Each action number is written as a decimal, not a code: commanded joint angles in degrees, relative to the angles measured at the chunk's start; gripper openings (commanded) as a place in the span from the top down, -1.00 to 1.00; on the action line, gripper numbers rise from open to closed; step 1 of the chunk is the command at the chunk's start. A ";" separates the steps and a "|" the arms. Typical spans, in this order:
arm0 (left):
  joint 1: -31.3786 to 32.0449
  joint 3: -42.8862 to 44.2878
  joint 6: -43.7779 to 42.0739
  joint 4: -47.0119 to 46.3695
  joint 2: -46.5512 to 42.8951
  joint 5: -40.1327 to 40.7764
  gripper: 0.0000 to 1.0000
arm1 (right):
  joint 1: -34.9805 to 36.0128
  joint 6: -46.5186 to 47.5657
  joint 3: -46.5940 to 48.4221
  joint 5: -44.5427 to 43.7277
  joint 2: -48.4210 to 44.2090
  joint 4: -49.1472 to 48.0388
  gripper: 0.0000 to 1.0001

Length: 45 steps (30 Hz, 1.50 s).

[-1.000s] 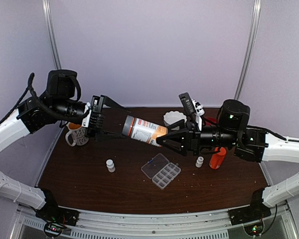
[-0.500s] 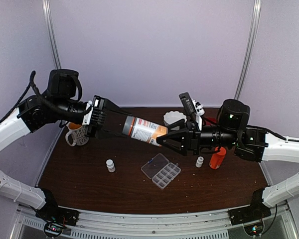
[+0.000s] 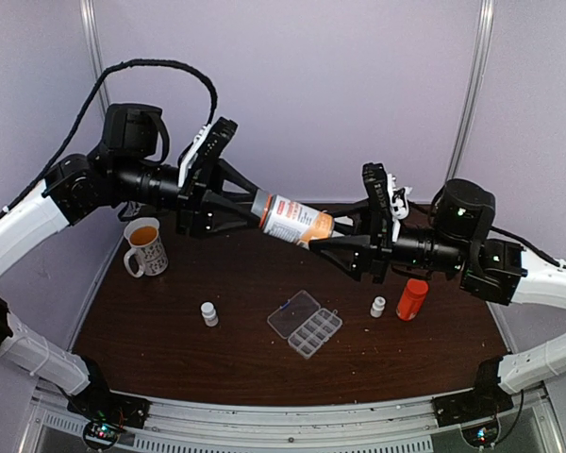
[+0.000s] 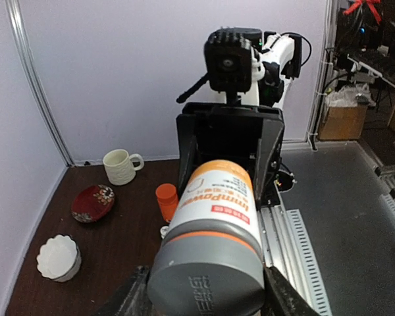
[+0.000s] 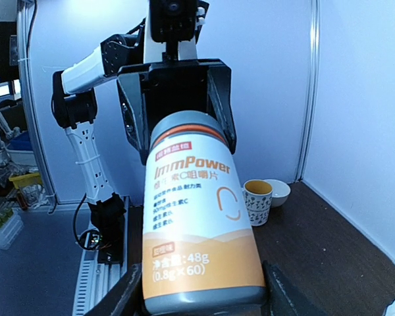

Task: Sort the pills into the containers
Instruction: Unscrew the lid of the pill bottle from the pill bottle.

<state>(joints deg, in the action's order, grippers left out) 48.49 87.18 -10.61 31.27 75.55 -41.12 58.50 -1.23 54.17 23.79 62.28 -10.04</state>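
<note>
Hanging in mid-air over the brown table [image 3: 170, 349], the big bottle [image 3: 292, 220] is pinned end to end between 2 arms! The left gripper [image 3: 256, 209] is clamped on the grey cap, jaws spread just to the cap's width. The left fingers [image 4: 131, 297] press on either side and are cut off by the bottom edge of the left wrist view. The right gripper [image 3: 326, 242] has the orange base, jaws parted just as wide as the bottle. The right fingers [image 5: 120, 297] hug its foot, again only partly in frame. From above, the bottle runs from 10 o'clock at the cap to 4 o'clock at the base. Down on the table, the organizer box [image 3: 307, 324] lies just toward 6 o'clock of the middle, lid open and flat beside it, touched by nothing. The pills? Too small to make out in any view, and whether the compartments hold any, I cannot tell. 1 small white bottle [image 3: 208, 312] stands at 9 o'clock of the box. A second white bottle [image 3: 377, 307] stands at 3 o'clock, with the orange bottle [image 3: 412, 298] just beside it. The mug [image 3: 146, 247], orange inside, sits at 10 o'clock. The scalloped bowl [image 4: 59, 258] is hidden from above behind the bottle and grippers. It shows in the left wrist view, near a red dish [image 4: 92, 203].
</note>
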 commanded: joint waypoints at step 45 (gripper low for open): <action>-4.99 -15.69 -5.76 -18.86 -17.28 -1.68 -0.95 | 2.23 -10.63 -3.37 -1.18 -3.70 -2.12 1.00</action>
<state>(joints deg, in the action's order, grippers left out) 43.48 78.32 9.43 21.21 61.45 -37.26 60.47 -3.62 48.42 18.81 59.66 -11.27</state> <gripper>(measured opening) 0.975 0.558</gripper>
